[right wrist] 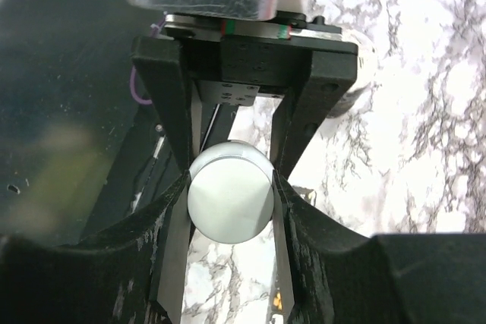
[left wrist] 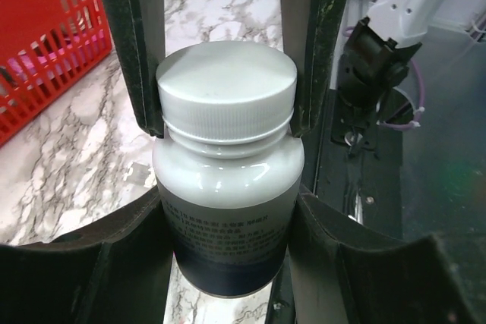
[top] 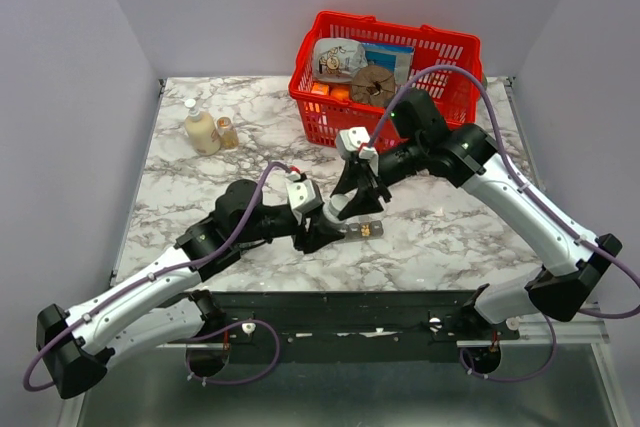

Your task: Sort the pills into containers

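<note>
A white pill bottle (left wrist: 228, 180) with a dark printed label and a white screw cap (left wrist: 226, 89) is held between both grippers above the table. My left gripper (left wrist: 228, 263) is shut on the bottle's body. My right gripper (right wrist: 230, 210) is shut on the cap (right wrist: 230, 201), one finger on each side. In the top view the two grippers meet at mid table, left (top: 316, 233) and right (top: 337, 211), and partly hide the bottle. The dark grey containers strip (top: 366, 230) lies on the marble just right of them, with orange specks in one compartment.
A red wire-mesh basket (top: 452, 59) with packets and a round tin stands at the back right. Two small bottles (top: 203, 131) stand at the back left. The black mounting rail (top: 350, 322) runs along the table's near edge.
</note>
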Motion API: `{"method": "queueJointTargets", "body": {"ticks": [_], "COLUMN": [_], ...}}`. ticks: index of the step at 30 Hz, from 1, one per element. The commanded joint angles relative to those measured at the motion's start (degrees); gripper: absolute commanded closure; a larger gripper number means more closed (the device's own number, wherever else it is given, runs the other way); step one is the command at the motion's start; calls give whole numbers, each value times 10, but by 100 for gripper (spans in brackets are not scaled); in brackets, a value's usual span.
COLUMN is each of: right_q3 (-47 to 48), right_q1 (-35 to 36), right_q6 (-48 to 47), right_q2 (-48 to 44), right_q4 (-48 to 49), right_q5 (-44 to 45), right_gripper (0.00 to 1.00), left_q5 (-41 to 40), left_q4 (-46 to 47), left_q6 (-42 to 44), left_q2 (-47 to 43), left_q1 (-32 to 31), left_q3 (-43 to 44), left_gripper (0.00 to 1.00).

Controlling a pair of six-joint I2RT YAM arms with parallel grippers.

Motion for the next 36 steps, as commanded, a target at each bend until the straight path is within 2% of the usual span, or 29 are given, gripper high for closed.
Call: {"method": "queueJointTargets", "body": {"ticks": [1,5,8,11,14,17,20,21,25,27,31,33,36], "right_q3": [-33,-72,-94,-98,-86,-62,-31,-23,7,30,31,16,23], "right_q1": [11,11,11,11,10,9,-1,-7,-27,-33,-38,-38,-38], "right_q6": [123,233,283,301,294,270,239,234,184,131,14,-70,-161], "right_q2": [8,13,28,32,36,31,23,22,9,4,-28,-52,-51], "right_q4": [-2,66,98,114,113,99,78,73,41,15,-29,-39,-96], "right_q5": [38,106,148,153,148,136,109,77,17,2,-7,-16,-59], "right_gripper": [69,73,73,72,66,51,31,19,4,0,0,0,0], "left_q5": [-139,-220,-270,-297,-290,-276,-231,-222,-147,-113,-18,54,135], "left_q4": [123,145,172,184,177,161,135,128,111,100,79,73,60], "left_q6": [10,19,14,5,-1,-6,-17,-21,-33,-39,-42,-45,-49], "left_q2": [3,7,11,16,16,10,0,-3,-20,-23,-30,-29,-14], "left_q1": [5,-5,-11,-12,-12,-12,-10,-11,-10,-8,-2,-1,3], "left_q3": [23,26,28,27,22,10,-2,-7,-20,-20,-19,-19,-9], "left_gripper": [100,100,100,100,100,100,100,100,100,100,100,100,100]}}
